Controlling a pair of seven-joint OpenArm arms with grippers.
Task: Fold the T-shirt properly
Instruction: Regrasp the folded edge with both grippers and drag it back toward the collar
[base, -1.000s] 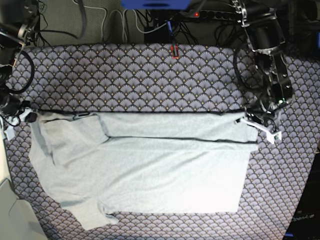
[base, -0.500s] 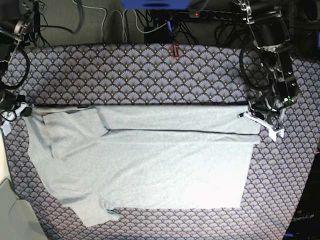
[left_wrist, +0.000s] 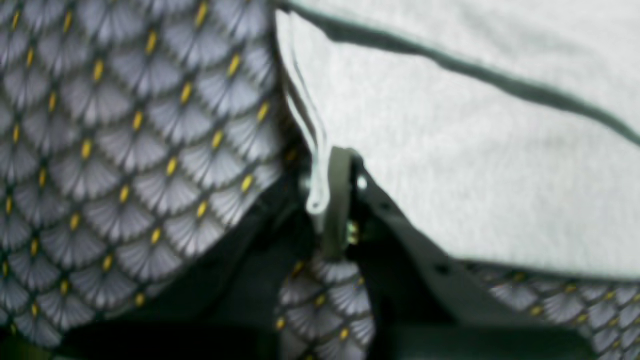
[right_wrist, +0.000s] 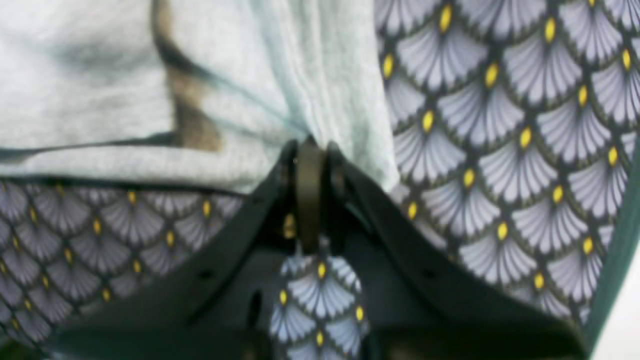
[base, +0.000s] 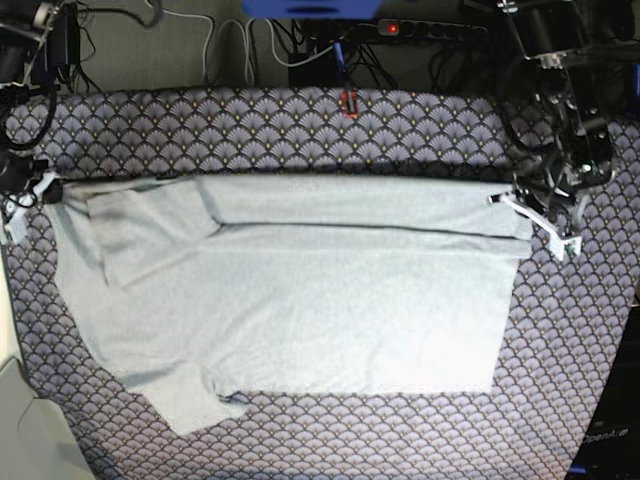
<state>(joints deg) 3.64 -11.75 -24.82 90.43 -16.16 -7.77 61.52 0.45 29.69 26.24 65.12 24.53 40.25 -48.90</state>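
Observation:
The light grey T-shirt (base: 300, 300) lies spread on the scallop-patterned tablecloth (base: 300, 130), its far edge folded over in a long band. My left gripper (base: 508, 204) is shut on the shirt's far right corner. In the left wrist view the fingertips (left_wrist: 336, 200) pinch a thin doubled edge of the T-shirt (left_wrist: 450, 150). My right gripper (base: 45, 190) is shut on the far left corner by the sleeve. In the right wrist view the gripper (right_wrist: 310, 152) clamps bunched T-shirt fabric (right_wrist: 100, 75). No lettering shows on the shirt.
Cables and a power strip (base: 430, 28) run along the back edge beyond the cloth. A small red object (base: 349, 102) sits at the cloth's far middle. A pale surface (base: 15, 420) borders the lower left corner.
Both grippers have moved toward the far side of the table, still holding the corners. The shirt's far edge and the whole shirt have slid back with them.

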